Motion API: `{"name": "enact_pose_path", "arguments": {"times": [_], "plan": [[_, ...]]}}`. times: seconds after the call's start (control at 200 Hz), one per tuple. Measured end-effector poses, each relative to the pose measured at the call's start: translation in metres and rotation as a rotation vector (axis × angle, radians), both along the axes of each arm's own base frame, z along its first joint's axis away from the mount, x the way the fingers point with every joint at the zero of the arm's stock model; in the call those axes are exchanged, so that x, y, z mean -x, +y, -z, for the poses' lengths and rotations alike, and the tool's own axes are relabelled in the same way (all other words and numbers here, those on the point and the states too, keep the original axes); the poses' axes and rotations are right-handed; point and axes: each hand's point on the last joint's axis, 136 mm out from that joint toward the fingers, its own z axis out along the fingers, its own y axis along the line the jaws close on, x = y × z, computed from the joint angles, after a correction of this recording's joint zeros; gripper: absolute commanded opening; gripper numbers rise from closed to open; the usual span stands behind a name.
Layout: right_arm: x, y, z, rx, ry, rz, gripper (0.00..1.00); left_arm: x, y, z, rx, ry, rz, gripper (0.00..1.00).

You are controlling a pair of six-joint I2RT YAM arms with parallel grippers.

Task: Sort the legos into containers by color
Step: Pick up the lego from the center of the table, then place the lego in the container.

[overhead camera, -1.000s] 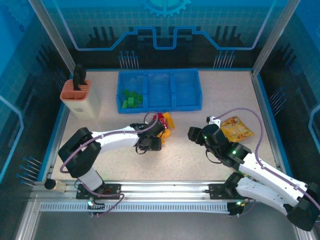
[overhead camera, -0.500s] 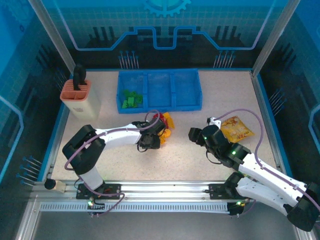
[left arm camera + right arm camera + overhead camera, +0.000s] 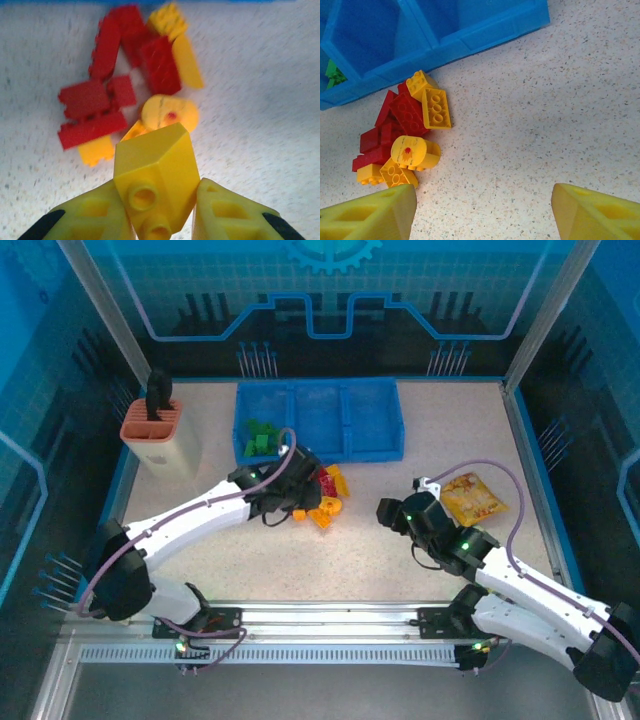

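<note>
The left gripper (image 3: 160, 212) is clamped on a yellow sloped plastic brick (image 3: 156, 170). Its fingers run off the bottom of the wrist view, and the heap of red and yellow plastic bricks (image 3: 127, 95) beyond is blurred. From above, the arm covers part of that heap. The right gripper (image 3: 480, 215) stands wide with nothing between, its fingers cut off at the frame's lower corners. Green bricks (image 3: 262, 437) lie in the left compartment of the shallow blue plastic tray (image 3: 370, 452), just behind the heap on the pale speckled tabletop (image 3: 350, 560), with glowing blue panels (image 3: 320, 300) all round.
</note>
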Motion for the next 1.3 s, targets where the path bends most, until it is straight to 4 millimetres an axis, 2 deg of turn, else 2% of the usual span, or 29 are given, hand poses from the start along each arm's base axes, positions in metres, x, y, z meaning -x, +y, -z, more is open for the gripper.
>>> {"name": "enact_pose_path", "arguments": {"times": [0.08,0.18,0.37,0.495,0.595,0.665,0.69,0.71,0.74,0.78,0.925,0.995,1.126,1.221,1.296], "plan": [[0.001,0.002,0.001,-0.007,0.007,-0.007,0.72,-0.024,0.003,-0.016,0.021,-0.028,-0.023,0.27],[0.002,0.002,0.002,-0.013,0.010,-0.009,0.72,-0.060,0.012,-0.021,0.015,-0.039,-0.067,0.27],[0.008,-0.003,-0.003,-0.034,-0.004,-0.005,0.72,-0.127,0.016,-0.001,-0.018,-0.003,-0.108,0.27],[0.011,-0.006,-0.006,-0.047,-0.009,0.000,0.72,-0.164,0.015,0.016,-0.028,0.024,-0.118,0.30],[0.012,-0.007,-0.006,-0.051,-0.010,0.001,0.72,-0.187,0.014,0.025,-0.034,0.036,-0.122,0.33],[0.013,-0.008,-0.003,-0.043,-0.002,0.001,0.72,-0.196,0.015,0.030,-0.041,0.046,-0.122,0.38],[0.013,-0.008,-0.002,-0.040,0.001,0.001,0.72,-0.198,0.015,0.031,-0.043,0.049,-0.122,0.41],[0.014,-0.008,-0.001,-0.038,0.004,0.001,0.72,-0.199,0.015,0.030,-0.046,0.047,-0.115,0.48],[0.014,-0.008,0.001,-0.034,0.008,0.001,0.72,-0.200,0.014,0.030,-0.050,0.046,-0.107,0.60],[0.014,-0.008,0.002,-0.029,0.013,0.001,0.72,-0.200,0.013,0.028,-0.048,0.050,-0.105,0.69],[0.014,-0.007,0.006,-0.020,0.027,-0.003,0.72,-0.193,0.010,0.011,-0.026,0.045,-0.097,0.77],[0.013,-0.007,0.008,-0.016,0.032,-0.003,0.72,-0.181,0.012,-0.004,-0.015,0.027,-0.089,0.78],[0.013,-0.004,0.018,0.022,0.063,-0.020,0.72,-0.145,0.013,-0.060,0.038,-0.065,-0.059,0.78],[0.009,0.002,0.025,0.073,0.089,-0.056,0.72,-0.108,0.016,-0.106,0.102,-0.173,-0.027,0.78],[0.001,0.013,0.021,0.117,0.097,-0.100,0.72,-0.078,0.021,-0.124,0.147,-0.232,-0.008,0.78]]}}
